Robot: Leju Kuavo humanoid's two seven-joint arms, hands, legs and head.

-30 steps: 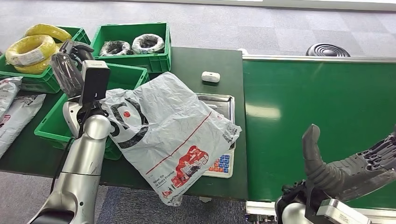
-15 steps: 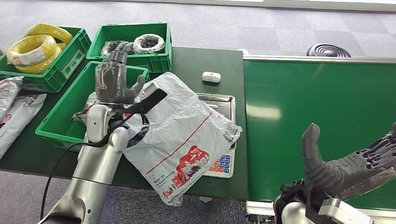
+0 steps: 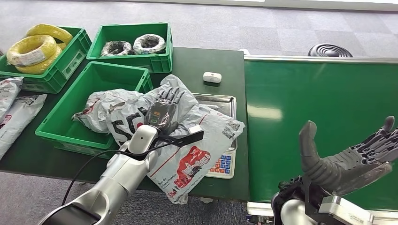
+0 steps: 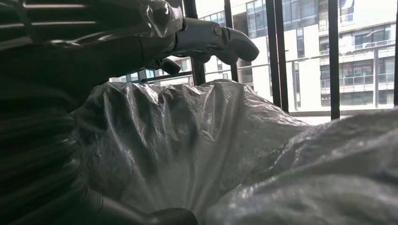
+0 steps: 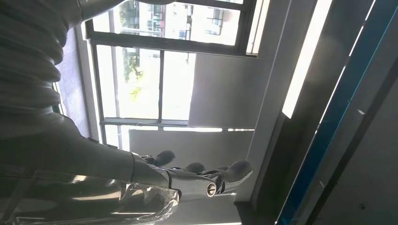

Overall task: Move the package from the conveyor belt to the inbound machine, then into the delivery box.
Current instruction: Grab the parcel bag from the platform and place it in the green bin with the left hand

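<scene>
Care suits this step: the left hand, fingers spread flat on the crumpled white plastic package mid-frame across the steel scale, should gather plastic before lifting toward the green crate; the right hand hovers open lower right.

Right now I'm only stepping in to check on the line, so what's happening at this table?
The robot's left hand lies flat on a white plastic package, which is crumpled across the weighing scale and reaches toward the nearest green crate. The package is not in the crate. The right hand hangs open, palm up, over the green conveyor belt, holding nothing.
</scene>
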